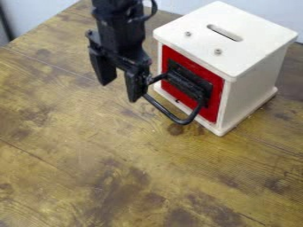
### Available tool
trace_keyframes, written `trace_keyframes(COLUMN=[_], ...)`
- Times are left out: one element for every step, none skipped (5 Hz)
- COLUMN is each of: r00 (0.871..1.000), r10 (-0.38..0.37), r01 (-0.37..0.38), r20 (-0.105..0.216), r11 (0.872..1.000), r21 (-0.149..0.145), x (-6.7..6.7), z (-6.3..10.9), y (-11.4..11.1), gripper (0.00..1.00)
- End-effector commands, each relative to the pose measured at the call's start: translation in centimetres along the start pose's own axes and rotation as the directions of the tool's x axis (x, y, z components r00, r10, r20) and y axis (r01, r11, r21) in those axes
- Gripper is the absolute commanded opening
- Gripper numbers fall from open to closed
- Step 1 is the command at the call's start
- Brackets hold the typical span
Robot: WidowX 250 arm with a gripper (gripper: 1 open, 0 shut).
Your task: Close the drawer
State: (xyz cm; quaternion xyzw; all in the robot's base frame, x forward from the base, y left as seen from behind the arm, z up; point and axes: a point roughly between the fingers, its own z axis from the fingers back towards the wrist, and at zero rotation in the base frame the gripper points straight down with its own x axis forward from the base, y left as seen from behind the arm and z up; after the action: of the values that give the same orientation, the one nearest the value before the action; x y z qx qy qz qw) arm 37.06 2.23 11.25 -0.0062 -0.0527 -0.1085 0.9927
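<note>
The drawer point(180, 64) shows its red front with a black plate set in the white cabinet point(243, 55) at the upper right; the red face looks about level with the cabinet's front. Its black wire loop handle point(167, 113) hangs forward and down over the table. My gripper point(119, 89) hangs pointing down just left of the drawer front, open, with nothing between its black fingers point(102, 71). The right finger stands close beside the handle's upper end; contact cannot be told.
The cabinet has a slot in its top point(224, 32) and stands near the table's far right. The worn wooden table point(95, 168) stretches to the left and front. A dark edge shows at the far left corner.
</note>
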Motion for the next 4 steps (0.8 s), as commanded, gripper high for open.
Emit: trace_keyframes(r00=[0.998, 0.998, 0.998, 0.995], r10=[-0.029, 0.017, 0.058, 0.097], r01=[0.028, -0.018, -0.058, -0.098], r20=[0.053, 0.060, 0.039, 0.032], r11=[1.000, 1.000, 0.998, 0.995], r21=[0.014, 0.025, 0.017, 0.022], x=[0.9, 0.9, 0.4, 0.5], z=[2.4, 1.4, 0.5, -0.5], y=[-0.2, -0.4, -0.8, -0.9], gripper=[1.00, 1.00, 1.00, 1.00])
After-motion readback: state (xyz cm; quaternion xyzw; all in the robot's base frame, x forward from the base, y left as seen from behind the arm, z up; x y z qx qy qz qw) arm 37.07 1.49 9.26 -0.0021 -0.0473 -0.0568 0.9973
